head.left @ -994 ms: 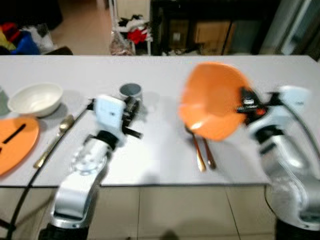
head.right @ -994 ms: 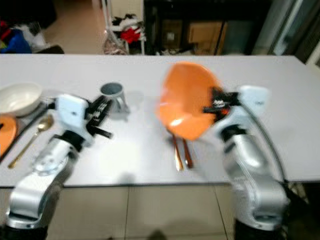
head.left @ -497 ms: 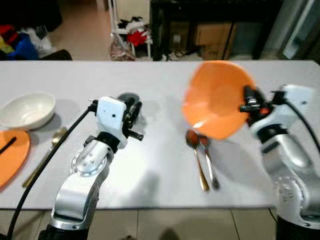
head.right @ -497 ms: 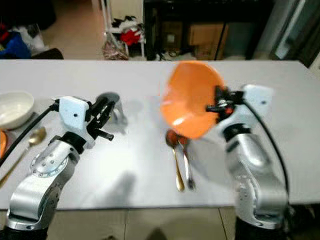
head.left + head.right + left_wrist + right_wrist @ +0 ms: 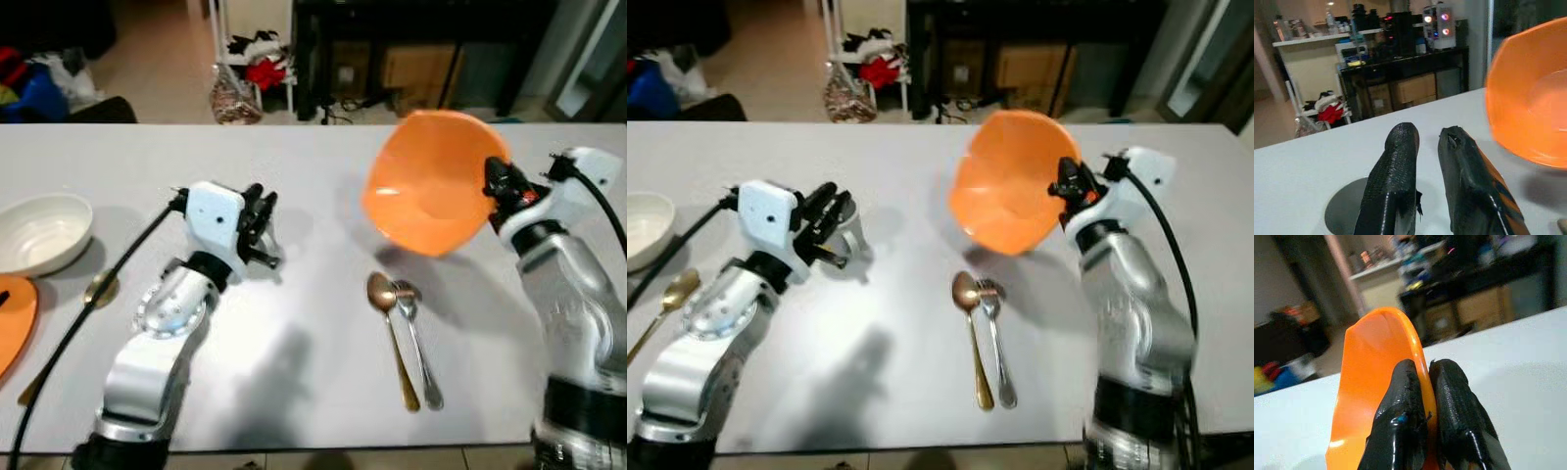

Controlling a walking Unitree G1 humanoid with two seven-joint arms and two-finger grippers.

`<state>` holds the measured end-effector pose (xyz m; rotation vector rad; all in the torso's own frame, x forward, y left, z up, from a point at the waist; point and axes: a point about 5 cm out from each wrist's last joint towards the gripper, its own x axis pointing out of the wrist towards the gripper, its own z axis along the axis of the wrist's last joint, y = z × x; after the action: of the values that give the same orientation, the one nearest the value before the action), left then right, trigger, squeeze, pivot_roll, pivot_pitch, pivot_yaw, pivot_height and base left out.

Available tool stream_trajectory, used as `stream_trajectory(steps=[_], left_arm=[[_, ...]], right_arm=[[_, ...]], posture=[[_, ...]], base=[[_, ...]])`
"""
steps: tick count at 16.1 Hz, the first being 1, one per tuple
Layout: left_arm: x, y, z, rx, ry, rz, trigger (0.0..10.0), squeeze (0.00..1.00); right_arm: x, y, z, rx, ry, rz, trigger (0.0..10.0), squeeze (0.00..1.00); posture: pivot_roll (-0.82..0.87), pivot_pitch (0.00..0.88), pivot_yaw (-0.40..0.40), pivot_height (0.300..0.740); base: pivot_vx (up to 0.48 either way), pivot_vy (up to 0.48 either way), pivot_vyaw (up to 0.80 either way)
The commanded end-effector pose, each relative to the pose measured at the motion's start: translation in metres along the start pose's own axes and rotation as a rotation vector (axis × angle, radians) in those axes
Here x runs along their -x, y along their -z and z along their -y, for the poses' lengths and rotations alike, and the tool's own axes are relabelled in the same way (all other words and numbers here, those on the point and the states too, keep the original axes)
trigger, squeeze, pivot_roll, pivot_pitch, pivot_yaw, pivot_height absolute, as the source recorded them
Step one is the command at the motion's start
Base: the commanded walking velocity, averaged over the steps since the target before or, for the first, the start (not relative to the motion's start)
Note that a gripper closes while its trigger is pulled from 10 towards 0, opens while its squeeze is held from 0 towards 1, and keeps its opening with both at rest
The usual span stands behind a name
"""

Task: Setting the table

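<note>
My right gripper (image 5: 493, 182) is shut on the rim of an orange bowl (image 5: 429, 182). It holds the bowl tilted in the air above the white table (image 5: 313, 392), its hollow facing me. In the right wrist view both fingers (image 5: 1400, 406) pinch the bowl's edge (image 5: 1376, 362). A gold spoon (image 5: 390, 333) and a silver fork (image 5: 417, 338) lie side by side just in front of the bowl. My left gripper (image 5: 261, 217) hovers slightly open over a grey cup (image 5: 851, 233), with nothing between its fingers (image 5: 1396, 176). The cup's mouth (image 5: 1344, 215) lies below them.
A white bowl (image 5: 39, 233) sits at the left, with an orange plate (image 5: 10, 318) at the left edge. Another gold spoon (image 5: 664, 300) lies next to them. Beyond the table's far edge stand a dark cabinet (image 5: 411, 49) and a rack with clothes (image 5: 250, 54).
The camera has tipped, so the whole scene has shifted. My right gripper has carried the orange bowl a little away from the spoon and fork. The left gripper has stayed by the cup.
</note>
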<state>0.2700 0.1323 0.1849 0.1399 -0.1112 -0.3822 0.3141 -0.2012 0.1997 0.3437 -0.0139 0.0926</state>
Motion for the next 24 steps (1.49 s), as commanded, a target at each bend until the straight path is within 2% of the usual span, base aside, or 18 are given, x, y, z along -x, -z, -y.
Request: stream_trajectory(steps=[1, 2, 4, 6, 9, 12, 15, 17, 19, 24], left_arm=[[0.0, -0.002, -0.003, -0.005, 0.015, 0.01, 10.0, 0.0], [0.0, -0.003, -0.004, -0.011, 0.047, 0.014, 10.0, 0.0], [0.002, -0.006, -0.002, -0.006, 0.103, 0.029, 10.0, 0.0], [0.003, -0.008, 0.002, 0.007, 0.158, 0.032, 10.0, 0.0], [0.006, -0.009, 0.007, 0.021, 0.235, 0.025, 10.0, 0.0], [0.011, -0.009, 0.011, 0.032, 0.294, 0.018, 10.0, 0.0], [0.014, -0.009, 0.014, 0.041, 0.334, 0.001, 10.0, 0.0], [0.016, -0.007, 0.016, 0.033, 0.36, -0.021, 10.0, 0.0], [0.019, -0.001, 0.017, -0.007, 0.398, -0.077, 10.0, 0.0], [0.021, 0.001, 0.018, -0.017, 0.417, -0.102, 10.0, 0.0]], right_arm=[[-0.008, -0.007, -0.014, -0.038, -0.108, 0.026, 10.0, 0.0], [-0.023, -0.007, -0.007, -0.113, -0.13, 0.003, 10.0, 0.0], [-0.042, -0.004, 0.007, -0.196, -0.127, -0.023, 10.0, 0.0], [-0.056, 0.004, 0.012, -0.249, -0.158, -0.082, 10.0, 0.0], [-0.068, 0.02, 0.019, -0.312, -0.159, -0.152, 10.0, 0.0], [-0.07, 0.037, 0.026, -0.395, -0.149, -0.207, 10.0, 0.0], [-0.07, 0.042, 0.031, -0.476, -0.097, -0.191, 10.0, 0.0], [-0.071, 0.045, 0.031, -0.476, -0.083, -0.204, 10.0, 0.0], [-0.071, 0.054, 0.029, -0.462, -0.043, -0.263, 10.0, 0.0], [-0.067, 0.065, 0.03, -0.462, -0.001, -0.364, 10.0, 0.0]], posture=[[0.11, 0.0, 0.025, 0.74], [0.11, 0.0, 0.031, 0.74], [0.12, 0.0, 0.039, 0.74], [0.12, 0.0, 0.045, 0.74], [0.13, 0.0, 0.055, 0.74], [0.14, 0.0, 0.064, 0.74], [0.15, 0.0, 0.067, 0.74], [0.15, 0.0, 0.069, 0.74], [0.15, 0.0, 0.073, 0.74], [0.15, 0.0, 0.075, 0.74]], base=[[0.0, 0.0, 0.0], [0.0, 0.0, 0.0], [0.0, 0.0, 0.0], [0.0, 0.0, 0.0], [0.0, 0.0, 0.0], [0.0, 0.0, 0.0], [0.0, 0.0, 0.0], [0.0, 0.0, 0.0], [0.0, 0.0, 0.0], [0.0, 0.0, 0.0]])
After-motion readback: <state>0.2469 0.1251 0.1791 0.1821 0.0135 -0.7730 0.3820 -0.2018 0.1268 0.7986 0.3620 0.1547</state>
